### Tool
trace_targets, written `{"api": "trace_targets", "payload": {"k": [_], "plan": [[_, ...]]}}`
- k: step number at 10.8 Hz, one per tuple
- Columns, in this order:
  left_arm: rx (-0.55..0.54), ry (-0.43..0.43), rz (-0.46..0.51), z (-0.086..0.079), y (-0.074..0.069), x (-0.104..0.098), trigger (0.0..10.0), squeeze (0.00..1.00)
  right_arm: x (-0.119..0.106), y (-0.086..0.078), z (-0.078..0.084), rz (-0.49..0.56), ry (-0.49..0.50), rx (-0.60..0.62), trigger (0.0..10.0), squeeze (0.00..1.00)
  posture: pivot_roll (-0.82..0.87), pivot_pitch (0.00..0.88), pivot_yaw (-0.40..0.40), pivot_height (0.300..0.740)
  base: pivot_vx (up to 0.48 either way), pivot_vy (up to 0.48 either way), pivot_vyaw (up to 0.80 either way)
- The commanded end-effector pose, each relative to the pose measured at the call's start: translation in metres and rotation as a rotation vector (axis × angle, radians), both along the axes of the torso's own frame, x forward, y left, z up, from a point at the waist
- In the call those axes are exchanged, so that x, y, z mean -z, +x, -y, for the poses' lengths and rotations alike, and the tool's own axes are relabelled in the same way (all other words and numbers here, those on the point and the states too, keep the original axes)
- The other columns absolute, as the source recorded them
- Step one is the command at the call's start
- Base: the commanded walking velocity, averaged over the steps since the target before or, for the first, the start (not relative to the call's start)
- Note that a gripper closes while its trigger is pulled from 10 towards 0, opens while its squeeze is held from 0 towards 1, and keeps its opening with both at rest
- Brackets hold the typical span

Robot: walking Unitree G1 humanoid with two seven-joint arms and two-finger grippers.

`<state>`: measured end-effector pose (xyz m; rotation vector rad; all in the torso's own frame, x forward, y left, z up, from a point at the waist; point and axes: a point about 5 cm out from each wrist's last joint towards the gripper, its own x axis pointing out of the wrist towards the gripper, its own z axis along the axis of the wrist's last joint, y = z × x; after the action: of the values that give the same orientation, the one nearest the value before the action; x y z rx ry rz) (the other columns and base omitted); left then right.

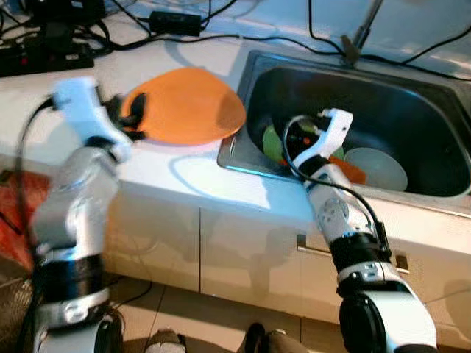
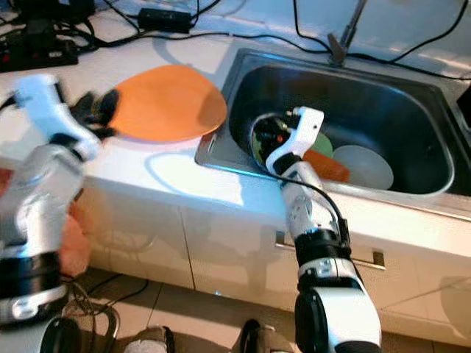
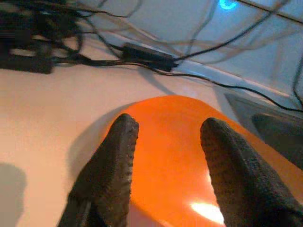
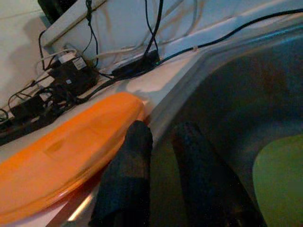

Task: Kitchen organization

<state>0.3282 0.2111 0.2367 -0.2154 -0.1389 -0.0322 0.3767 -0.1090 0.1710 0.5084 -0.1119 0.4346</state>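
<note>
Lying upside down on the pale counter (image 1: 184, 180), the round orange plastic plate (image 1: 188, 105) overhangs the rim of the steel sink (image 1: 243, 140), with the left tool (image 3: 165, 137) spread open over its near edge. The right tool (image 4: 161, 142) hangs over the sink, fingers seemingly nearly closed on nothing, near a green plate (image 4: 279, 175), a pale round dish (image 1: 377, 168) and an orange item (image 2: 325, 165).

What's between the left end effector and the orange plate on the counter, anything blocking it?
Nothing visible. The left end effector is open, its fingers already over the near edge of the orange plate lying on the counter beside the sink.
</note>
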Motion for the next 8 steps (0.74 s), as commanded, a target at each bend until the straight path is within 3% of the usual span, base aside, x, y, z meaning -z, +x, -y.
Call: {"api": "trace_targets", "payload": {"k": [1,3,6,7,8], "plan": [[-0.024,-0.019,-0.002,-0.005,-0.005,-0.002,10.0,1.0,0.0,-0.002,0.002,-0.004,0.017,-0.008,10.0,0.0,0.13,0.125,-0.068,0.74,0.0,0.0,0.0],[-0.033,-0.084,-0.014,-0.012,-0.012,-0.004,10.0,1.0,0.001,-0.003,0.002,-0.014,0.02,-0.021,10.0,0.0,0.13,0.117,-0.065,0.74,0.0,0.0,0.0],[-0.025,-0.173,-0.141,-0.017,-0.014,0.008,10.0,1.0,0.002,-0.005,0.001,-0.023,0.016,-0.025,10.0,0.0,0.13,0.114,-0.064,0.74,0.0,0.0,0.0],[0.016,-0.212,-0.183,-0.013,-0.013,0.011,10.0,0.0,0.001,-0.005,0.001,-0.023,0.015,-0.026,10.0,0.0,0.13,0.115,-0.064,0.74,0.0,0.0,0.0],[0.028,-0.227,-0.194,-0.012,-0.013,0.011,10.0,0.0,0.001,-0.005,0.001,-0.023,0.014,-0.027,10.0,0.0,0.13,0.115,-0.064,0.74,0.0,0.0,0.0]]}}
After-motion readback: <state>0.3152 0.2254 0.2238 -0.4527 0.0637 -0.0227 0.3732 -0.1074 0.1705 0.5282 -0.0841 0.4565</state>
